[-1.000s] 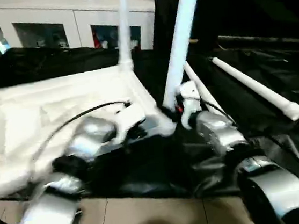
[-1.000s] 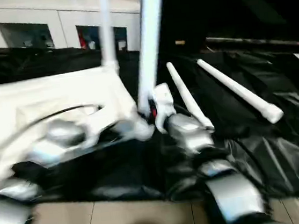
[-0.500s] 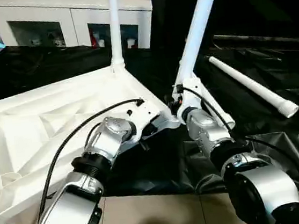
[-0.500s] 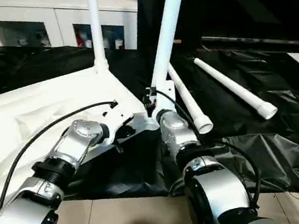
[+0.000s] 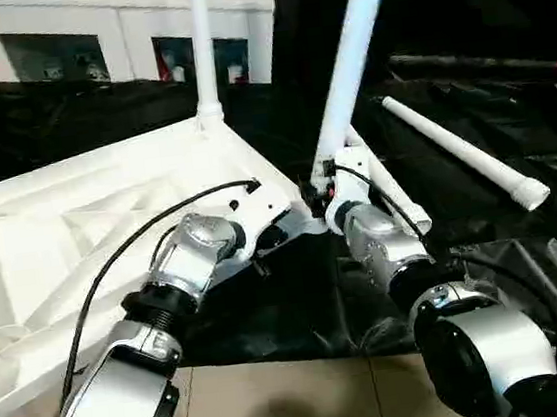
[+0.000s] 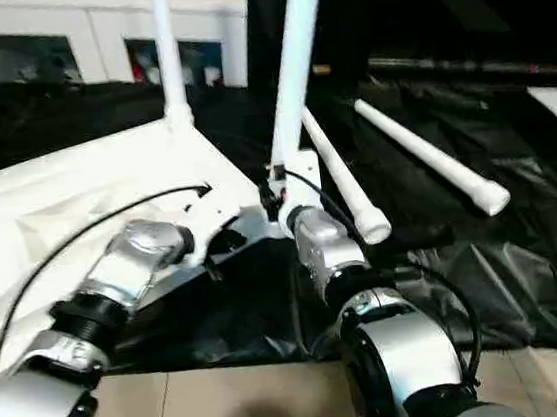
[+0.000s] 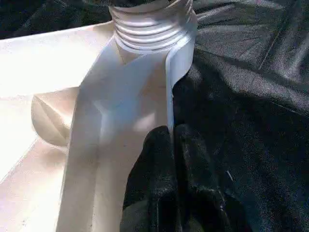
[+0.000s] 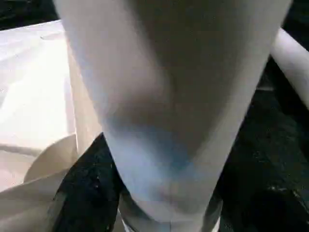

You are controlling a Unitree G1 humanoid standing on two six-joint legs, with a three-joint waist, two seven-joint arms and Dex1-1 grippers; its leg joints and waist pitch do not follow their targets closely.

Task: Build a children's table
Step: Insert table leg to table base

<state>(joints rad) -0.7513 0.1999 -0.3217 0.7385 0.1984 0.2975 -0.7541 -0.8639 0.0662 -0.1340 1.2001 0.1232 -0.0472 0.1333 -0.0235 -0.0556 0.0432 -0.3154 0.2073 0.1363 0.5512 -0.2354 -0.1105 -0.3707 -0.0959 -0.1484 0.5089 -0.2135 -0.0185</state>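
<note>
Seating: the second leg (image 5: 350, 59) is going into the near corner socket (image 7: 152, 29) of the upturned tabletop (image 5: 80, 231).
Left gripper (image 7: 172, 145): clenching the tabletop's rim.
Right gripper (image 5: 328, 185): sitting at this leg's base; grip unclear.
Far leg (image 5: 202, 46): standing fitted.
Spare legs (image 5: 463, 152): lying on the black cloth (image 5: 525, 251).
Next: probably checking the seating, then fetching a spare.

An upturned white plastic tabletop (image 5: 80, 231) lies ribbed side up on the black-draped surface, one white tube leg (image 5: 203, 46) upright in its far corner socket, a second leg (image 5: 351, 64) leaning in the near corner socket, and two more legs (image 6: 340, 176) (image 5: 463, 152) lying loose beside it.
</note>
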